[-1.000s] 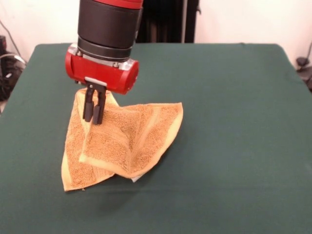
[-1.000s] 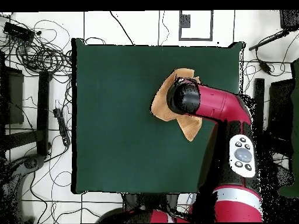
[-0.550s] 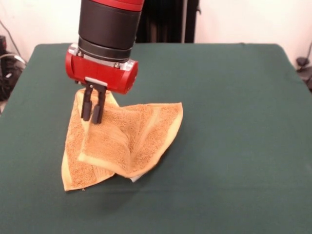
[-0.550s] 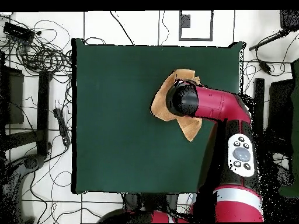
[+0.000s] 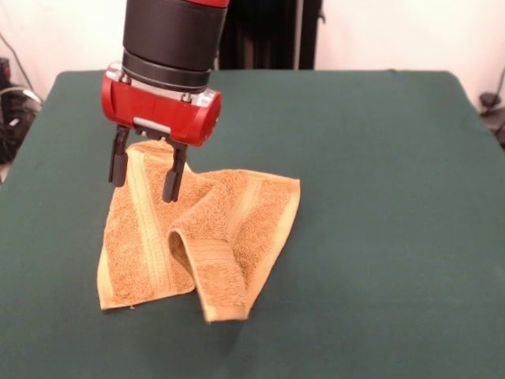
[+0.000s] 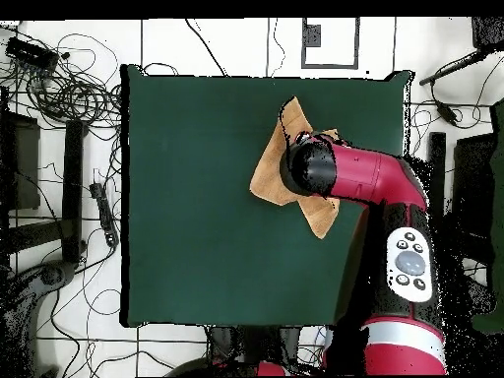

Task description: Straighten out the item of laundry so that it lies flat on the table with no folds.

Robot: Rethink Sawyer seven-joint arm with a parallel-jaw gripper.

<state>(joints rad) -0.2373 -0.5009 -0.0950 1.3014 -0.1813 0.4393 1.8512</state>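
Now: claw (image 5: 144, 175) spread open, released since a moment ago, empty. Orange hand towel (image 5: 201, 233) dropped directly beneath on green table (image 5: 379, 197); one fold remains, so unfinished.

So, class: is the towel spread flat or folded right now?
Folded. In the front view the towel has a flap doubled over its middle on the table.
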